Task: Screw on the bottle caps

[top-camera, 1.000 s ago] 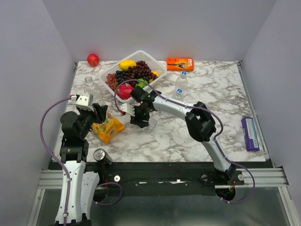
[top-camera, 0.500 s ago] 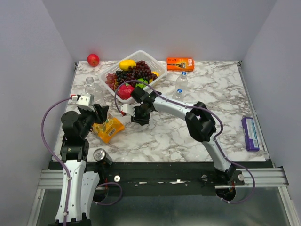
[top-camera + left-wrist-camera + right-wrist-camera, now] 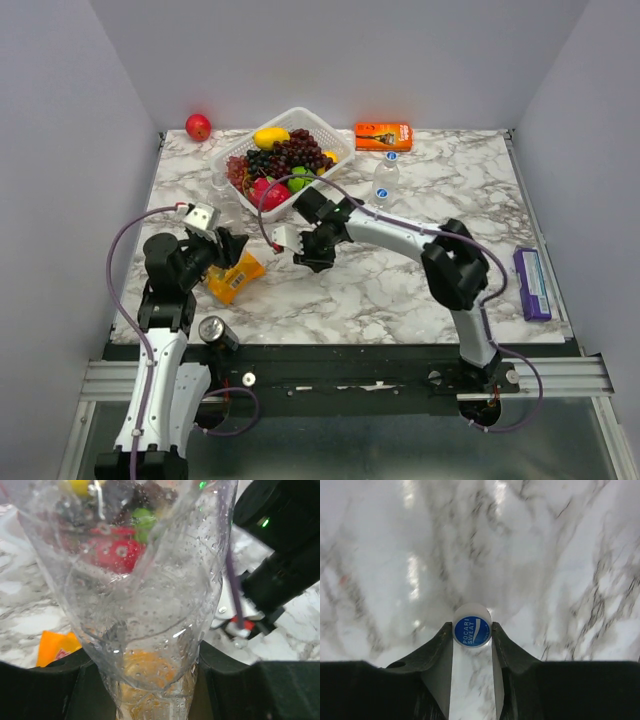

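Note:
My left gripper (image 3: 150,690) is shut on a clear bottle (image 3: 145,605) with droplets inside; the bottle fills the left wrist view, its ribbed body between the black fingers. From above, that gripper (image 3: 225,245) sits at the table's left with the bottle (image 3: 220,195) reaching toward the basket. My right gripper (image 3: 472,632) is shut on a small blue bottle cap (image 3: 472,631) printed with white lettering, just above the marble. In the top view the right gripper (image 3: 310,258) is mid-table, right of the left gripper. A second bottle (image 3: 385,180) with a blue cap stands farther back.
A white basket (image 3: 340,150) of fruit sits at the back centre. A red apple (image 3: 198,126) lies at the back left, an orange box (image 3: 383,135) behind the second bottle. An orange snack packet (image 3: 232,277) and a can (image 3: 215,331) lie near the left arm. A purple box (image 3: 531,282) is at the right edge.
The right gripper's fingers have closed onto the blue cap and shifted slightly right. The left arm has moved only a little right, still holding the bottle left of the middle.

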Motion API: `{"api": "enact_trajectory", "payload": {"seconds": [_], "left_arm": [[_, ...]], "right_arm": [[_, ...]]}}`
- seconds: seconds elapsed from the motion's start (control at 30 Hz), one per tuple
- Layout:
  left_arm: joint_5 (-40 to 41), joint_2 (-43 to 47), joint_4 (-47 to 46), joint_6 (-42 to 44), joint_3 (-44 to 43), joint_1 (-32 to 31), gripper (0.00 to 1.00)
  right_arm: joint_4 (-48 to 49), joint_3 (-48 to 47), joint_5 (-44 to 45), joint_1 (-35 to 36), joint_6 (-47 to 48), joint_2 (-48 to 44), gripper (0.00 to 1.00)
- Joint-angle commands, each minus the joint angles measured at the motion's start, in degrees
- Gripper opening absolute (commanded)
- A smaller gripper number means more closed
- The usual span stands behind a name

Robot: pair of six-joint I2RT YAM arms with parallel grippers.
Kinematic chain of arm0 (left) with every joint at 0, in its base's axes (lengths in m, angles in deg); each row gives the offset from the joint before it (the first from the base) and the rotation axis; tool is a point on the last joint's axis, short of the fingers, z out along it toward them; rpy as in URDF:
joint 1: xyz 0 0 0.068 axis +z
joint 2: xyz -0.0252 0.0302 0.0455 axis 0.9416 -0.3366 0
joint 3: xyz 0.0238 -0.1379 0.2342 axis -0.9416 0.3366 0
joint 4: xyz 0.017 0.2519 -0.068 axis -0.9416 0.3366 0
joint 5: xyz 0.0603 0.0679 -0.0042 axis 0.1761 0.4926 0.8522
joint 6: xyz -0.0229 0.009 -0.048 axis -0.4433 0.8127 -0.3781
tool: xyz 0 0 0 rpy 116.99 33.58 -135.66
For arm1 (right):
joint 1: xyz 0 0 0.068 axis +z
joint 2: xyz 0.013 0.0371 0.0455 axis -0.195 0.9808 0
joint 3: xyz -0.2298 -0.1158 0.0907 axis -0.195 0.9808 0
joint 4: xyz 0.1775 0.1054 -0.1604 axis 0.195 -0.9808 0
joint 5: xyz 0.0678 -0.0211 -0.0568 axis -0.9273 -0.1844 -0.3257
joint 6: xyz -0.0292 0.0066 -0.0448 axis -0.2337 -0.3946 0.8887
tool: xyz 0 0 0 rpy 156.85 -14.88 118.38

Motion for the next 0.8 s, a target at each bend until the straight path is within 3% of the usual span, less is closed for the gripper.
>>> {"api": "enact_trajectory", "payload": {"seconds": [0.0,0.03,0.13,0.33,0.43,0.57,0.77], "left_arm": [[-8.8,-3.8,-5.6,9.4,1.5,-8.0,0.00],[-8.9,-4.5,-5.7,13.6,1.7,-12.8,0.00],[-9.2,-6.0,-8.8,18.6,4.9,-18.7,0.00],[-5.3,-7.4,-23.9,22.0,14.6,-30.8,0.00],[-3.7,-11.0,-29.3,24.8,16.0,-36.7,0.00],[-2.6,-15.7,-35.7,22.4,16.1,-41.0,0.00],[-2.1,-18.8,-38.1,22.3,15.9,-45.5,0.00]], "right_arm": [[-7.1,5.6,-5.8,-1.6,-0.1,-20.9,0.28],[-8.8,6.1,-6.6,-1.8,-0.6,-24.0,0.28],[-15.2,6.6,-11.4,-1.8,-1.9,-35.3,0.29],[-21.0,4.8,-12.6,-1.8,-9.4,-46.0,0.31],[-23.4,2.8,-13.4,-1.6,-7.4,-46.1,0.31],[-24.7,-1.2,-13.5,-1.5,-3.7,-43.9,0.31],[-26.5,-3.0,-13.9,-0.8,2.5,-41.2,0.32]]}}
